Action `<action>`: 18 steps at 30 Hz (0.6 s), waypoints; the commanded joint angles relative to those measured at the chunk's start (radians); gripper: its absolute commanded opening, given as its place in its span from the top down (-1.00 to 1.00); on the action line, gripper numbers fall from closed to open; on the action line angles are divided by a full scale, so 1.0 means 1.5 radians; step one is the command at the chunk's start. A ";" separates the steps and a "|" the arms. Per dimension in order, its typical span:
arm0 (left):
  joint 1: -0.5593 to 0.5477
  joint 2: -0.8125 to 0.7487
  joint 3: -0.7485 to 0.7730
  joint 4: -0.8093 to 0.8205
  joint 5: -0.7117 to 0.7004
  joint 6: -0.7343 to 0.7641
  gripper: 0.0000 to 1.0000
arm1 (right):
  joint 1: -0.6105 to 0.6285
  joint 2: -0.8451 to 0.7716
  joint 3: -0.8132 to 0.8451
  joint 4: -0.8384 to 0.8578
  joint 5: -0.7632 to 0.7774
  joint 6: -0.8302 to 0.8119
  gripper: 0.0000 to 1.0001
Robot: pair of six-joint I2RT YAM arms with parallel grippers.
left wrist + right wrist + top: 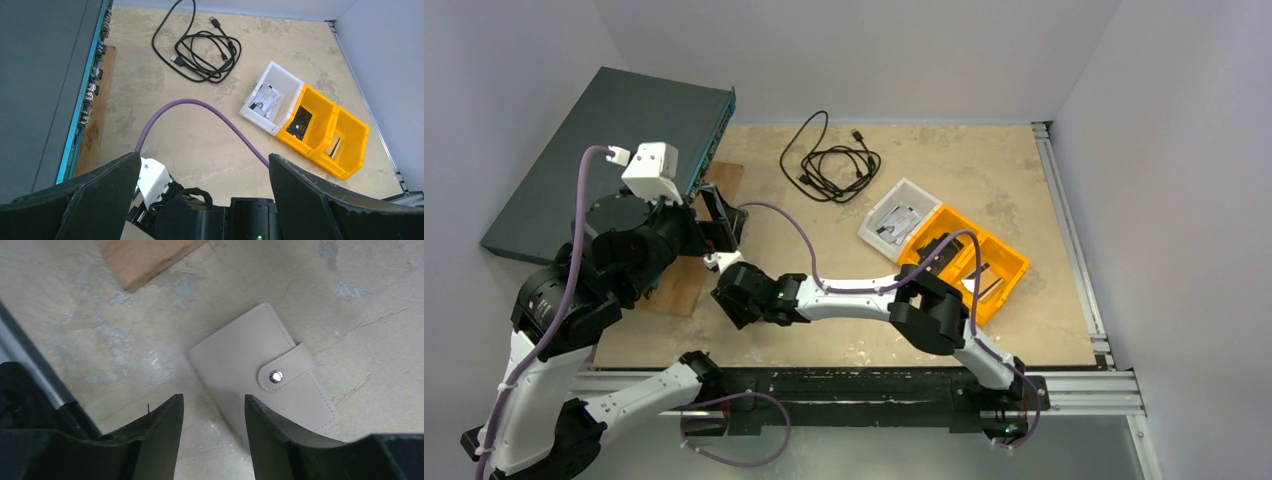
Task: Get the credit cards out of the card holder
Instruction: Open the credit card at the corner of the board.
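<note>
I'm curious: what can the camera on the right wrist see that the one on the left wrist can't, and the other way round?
Only the right wrist view shows the card holder, lying flat and snapped shut in front of the right end effector, whose fingers stand apart. Only the left wrist view shows the black cable, the white tray, the orange bin, the grey box and the purple cable. Both show the beige table and a wooden board.
</note>
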 commanded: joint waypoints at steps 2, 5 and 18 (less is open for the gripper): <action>0.003 -0.003 0.024 0.003 0.003 -0.005 -1.00 | -0.006 0.005 0.045 0.010 0.103 -0.034 0.07; 0.003 -0.005 0.019 0.003 0.005 -0.005 -1.00 | -0.006 0.004 0.036 0.027 0.134 -0.043 0.08; 0.003 0.006 0.008 0.002 0.010 -0.009 -1.00 | -0.008 0.060 0.042 0.036 0.144 -0.043 0.28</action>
